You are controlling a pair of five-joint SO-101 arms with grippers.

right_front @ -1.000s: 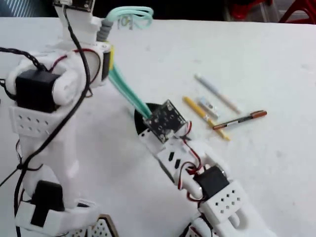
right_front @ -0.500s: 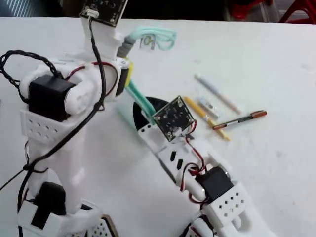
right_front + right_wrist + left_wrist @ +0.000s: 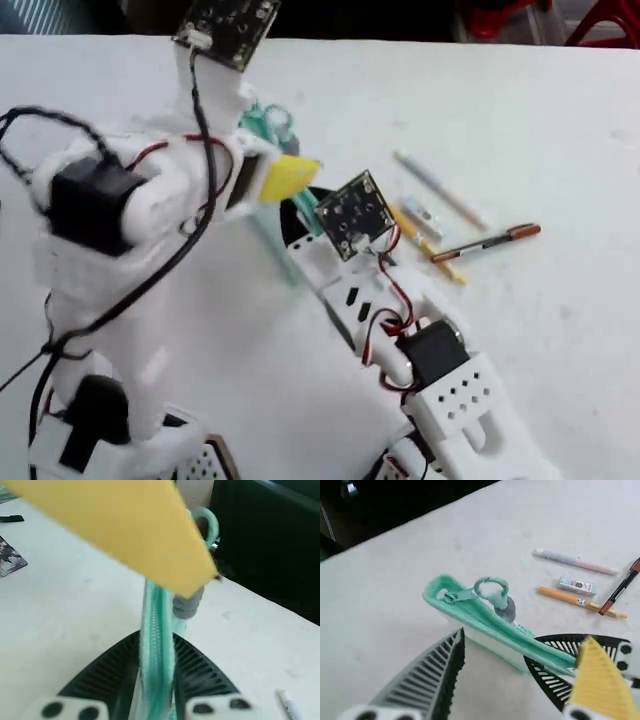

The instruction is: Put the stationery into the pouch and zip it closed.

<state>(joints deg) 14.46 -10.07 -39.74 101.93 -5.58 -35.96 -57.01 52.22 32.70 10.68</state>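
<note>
One pouch (image 3: 485, 622) pinched between right jaws, left jaws spread above

One pouch (image 3: 487, 622), three pens (image 3: 570, 597), perhaps one eraser (image 3: 576, 585)

Pouch (image 3: 264, 122) mostly behind left arm (image 3: 130, 200)

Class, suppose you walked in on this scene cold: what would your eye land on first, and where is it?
The mint-green pouch stands out first, pinched at one end in the black right claw near the middle of the table. The left claw, part yellow and part grey, hangs open above it. The loose stationery lies on the table beside them, outside the pouch.
</note>
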